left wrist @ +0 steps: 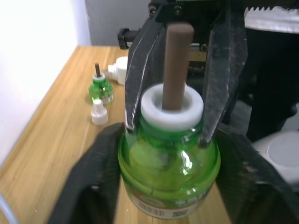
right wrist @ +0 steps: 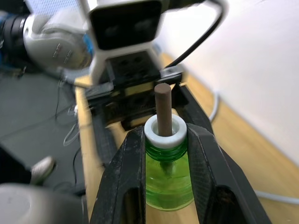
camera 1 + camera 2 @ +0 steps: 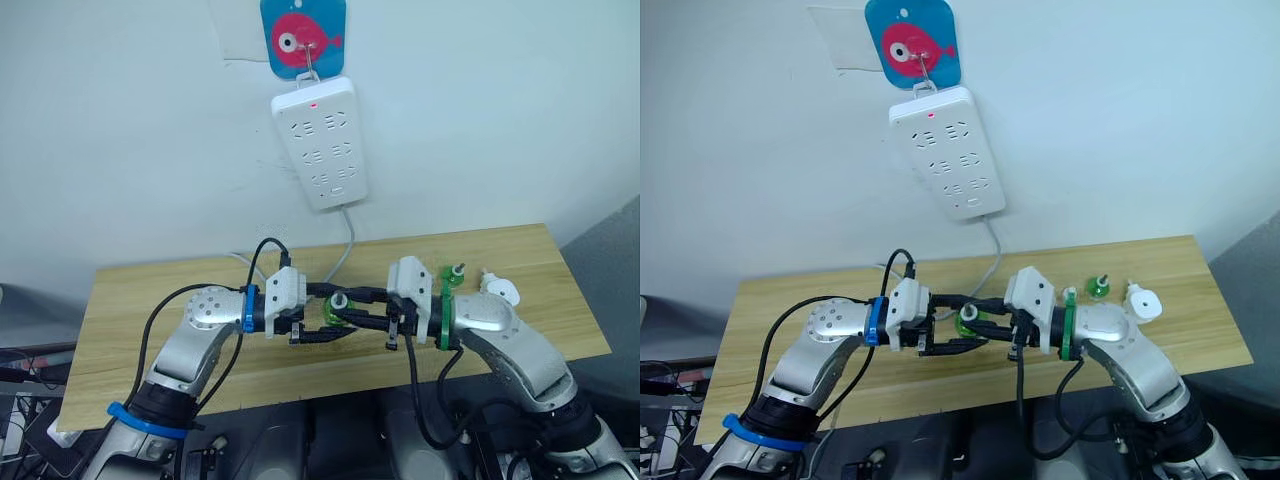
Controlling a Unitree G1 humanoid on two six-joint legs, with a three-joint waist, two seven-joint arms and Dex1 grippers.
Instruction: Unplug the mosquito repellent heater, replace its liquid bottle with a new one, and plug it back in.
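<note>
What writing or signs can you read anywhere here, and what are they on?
No text is readable.
Green liquid bottle, held by the right claw: a label strip with a barcode, print too blurred to read.
Blue hanger on the wall: a red fish picture, no words.
Power strip: a red indicator light, no legible markings.

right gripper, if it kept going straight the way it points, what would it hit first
The right gripper is already closed on the green bottle, so that moves with it. Straight beyond, nearly touching, is the left gripper facing it, open around the same bottle. It would likely meet that first.
</note>
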